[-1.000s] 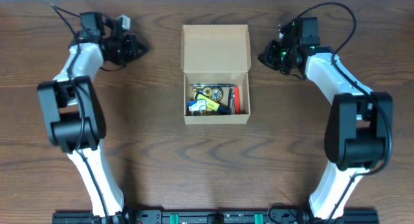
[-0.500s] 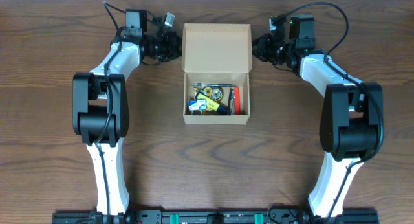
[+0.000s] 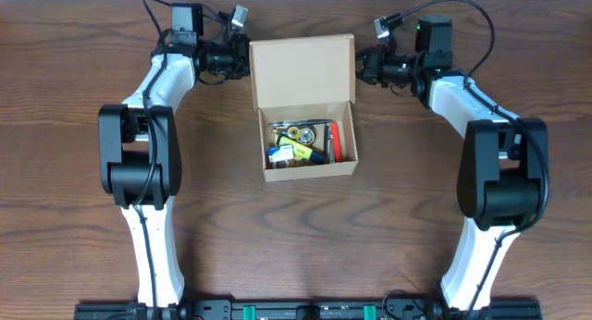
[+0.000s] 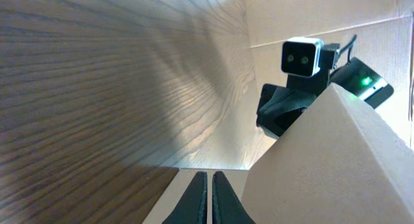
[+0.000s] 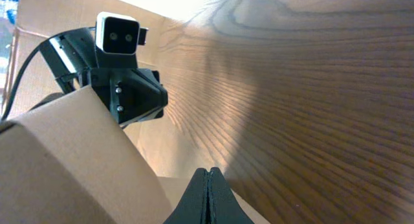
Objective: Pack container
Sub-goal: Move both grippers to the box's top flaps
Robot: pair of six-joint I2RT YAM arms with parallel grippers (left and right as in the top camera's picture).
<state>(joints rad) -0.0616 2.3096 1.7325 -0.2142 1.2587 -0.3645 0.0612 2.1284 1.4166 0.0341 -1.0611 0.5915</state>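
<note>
Two pincers mine, both closed tight, holding nothing. Print on small items (image 3: 301, 141) inside too small to read. Left pincer (image 3: 243, 59) just beside 9 o'clock edge of raised flap lid (image 3: 302, 70). Container (image 3: 310, 169) mid-table (image 3: 74, 172) between pincers, body toward 6 o'clock; long axis 9-to-3, mouth up, hinge at 12. Right pincer (image 3: 363, 66) just beside flap's 3 o'clock edge.

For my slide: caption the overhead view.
Left gripper and right gripper, both shut, flank the lid of an open cardboard box.
</note>
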